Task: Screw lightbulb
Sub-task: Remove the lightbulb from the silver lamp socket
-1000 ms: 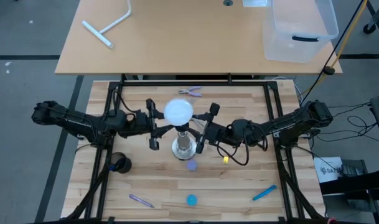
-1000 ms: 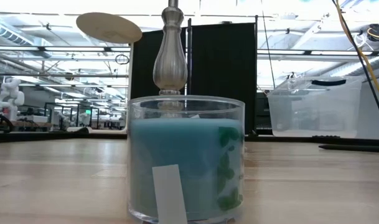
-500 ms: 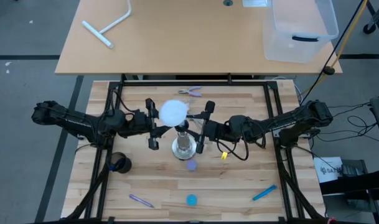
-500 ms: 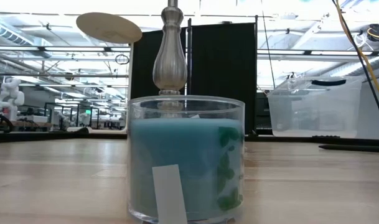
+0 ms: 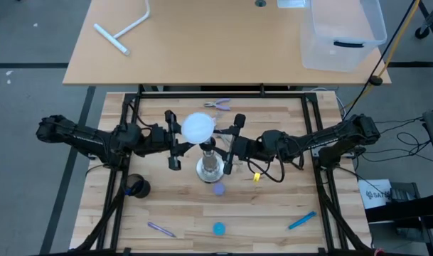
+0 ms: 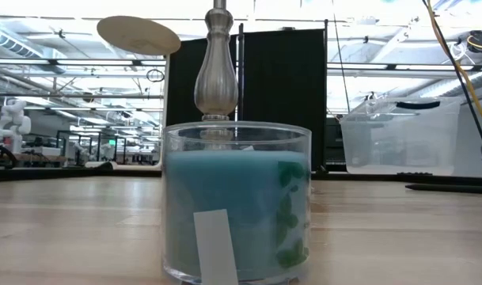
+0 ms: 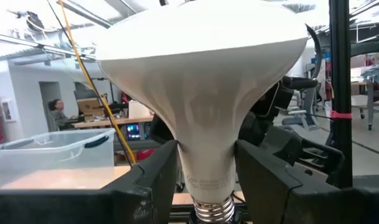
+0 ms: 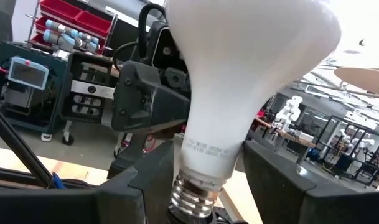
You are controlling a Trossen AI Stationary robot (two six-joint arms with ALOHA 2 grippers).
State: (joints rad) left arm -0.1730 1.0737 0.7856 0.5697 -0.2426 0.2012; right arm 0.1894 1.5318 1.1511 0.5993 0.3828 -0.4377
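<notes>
One lightbulb [image 5: 198,127], two pincers [image 5: 172,141] [image 5: 234,144]

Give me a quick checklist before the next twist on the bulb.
1. Lightbulb stands upright over the socket stand: ok.
2. Left gripper has a finger on each side of the bulb's neck: ok.
3. Right gripper likewise flanks the neck, from the opposite side: ok.
4. Fingers actually pressing the neck: cannot tell for either gripper.
5. Screw base seated in the socket: cannot tell; the threads still show and the joint is at the very edge of the frame.
6. Stand's round base flat on the table: ok in the high view.
</notes>
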